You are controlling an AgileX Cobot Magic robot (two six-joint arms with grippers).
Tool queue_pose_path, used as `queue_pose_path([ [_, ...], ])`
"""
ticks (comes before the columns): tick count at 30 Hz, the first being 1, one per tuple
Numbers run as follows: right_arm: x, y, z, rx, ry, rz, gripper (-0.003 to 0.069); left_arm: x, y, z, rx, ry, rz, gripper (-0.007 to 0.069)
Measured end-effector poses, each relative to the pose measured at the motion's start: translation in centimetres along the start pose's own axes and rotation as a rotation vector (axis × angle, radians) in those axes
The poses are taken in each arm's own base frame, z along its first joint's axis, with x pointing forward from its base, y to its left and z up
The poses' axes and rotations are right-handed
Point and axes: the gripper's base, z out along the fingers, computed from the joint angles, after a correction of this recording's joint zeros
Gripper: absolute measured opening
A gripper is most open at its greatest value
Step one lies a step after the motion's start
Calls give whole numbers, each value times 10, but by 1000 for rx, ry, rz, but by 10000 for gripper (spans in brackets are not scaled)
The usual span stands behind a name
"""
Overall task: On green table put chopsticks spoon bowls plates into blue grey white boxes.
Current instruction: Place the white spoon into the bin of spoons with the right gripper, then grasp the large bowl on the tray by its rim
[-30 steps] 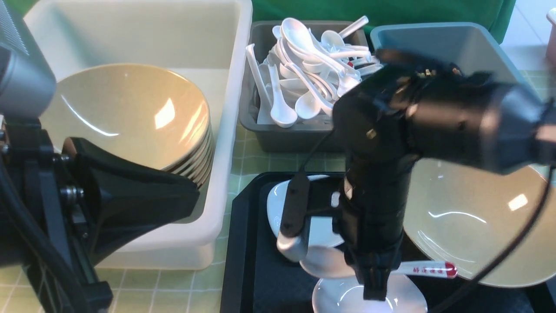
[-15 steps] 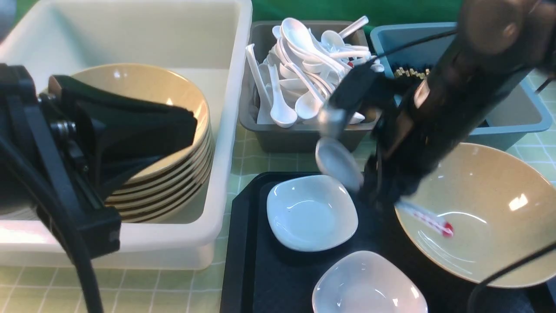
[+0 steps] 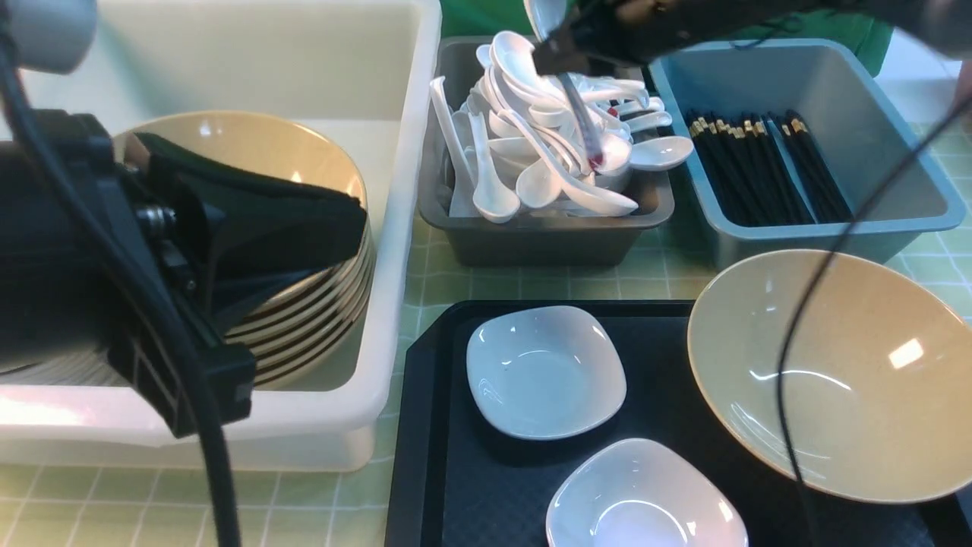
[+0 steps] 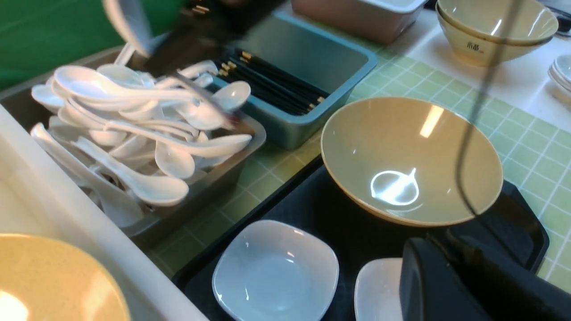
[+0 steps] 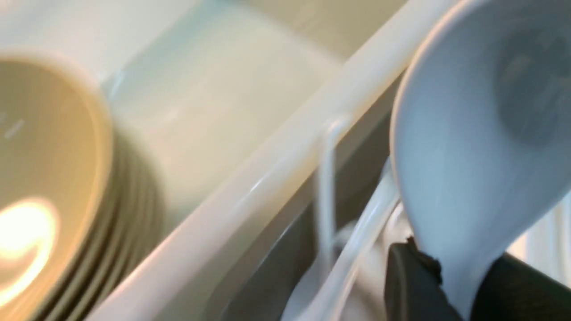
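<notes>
**Lifted clear: glossy white soup spoon [image 3: 581, 118] with red-patched handle**

Up from the flat black tray [image 3: 433, 425] it has swung to hang handle-down over the small dark grey plastic tub [image 3: 531, 243], its red tip just at the heap of plain white spoons [image 3: 524, 163]. The right gripper [image 3: 558, 53] is clamped on its neck below the scoop. The left gripper [image 3: 342, 228] sits closed and empty near the stacked tan bowls [image 3: 250, 182]. That heap already stands above the rim. Let go from here, I'd guess the soup spoon could skid off it onto the green gridded table [image 3: 456, 285], or chip.
</notes>
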Motion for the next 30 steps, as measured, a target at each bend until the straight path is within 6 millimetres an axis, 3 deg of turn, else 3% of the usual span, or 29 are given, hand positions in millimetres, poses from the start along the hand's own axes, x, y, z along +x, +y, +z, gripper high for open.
queue_pose_path([
  [5,6,-19,30,34,-36,51,162,0,0,1,3,7,-3,-1],
  [10,9,-25,38,53,-53,81,216,1,0,2,4,10,-3,-1],
  [15,-2,-21,32,38,-74,64,395,1,0,2,6,12,-5,-1],
  [16,-3,-20,31,35,-75,62,400,1,0,2,6,12,-5,-1],
  [19,-10,-14,21,-13,-32,19,475,1,0,2,6,13,-5,-1],
  [24,-15,-7,1,-80,50,-72,493,2,0,2,13,24,-18,-1],
  [27,-21,0,-23,-115,104,-139,495,3,-1,2,23,42,-26,-1],
  [29,-33,9,-55,-119,96,-195,495,5,-2,2,31,58,-32,-1],
  [30,-34,9,-57,-117,94,-202,495,5,-2,2,32,60,-34,-1],
])
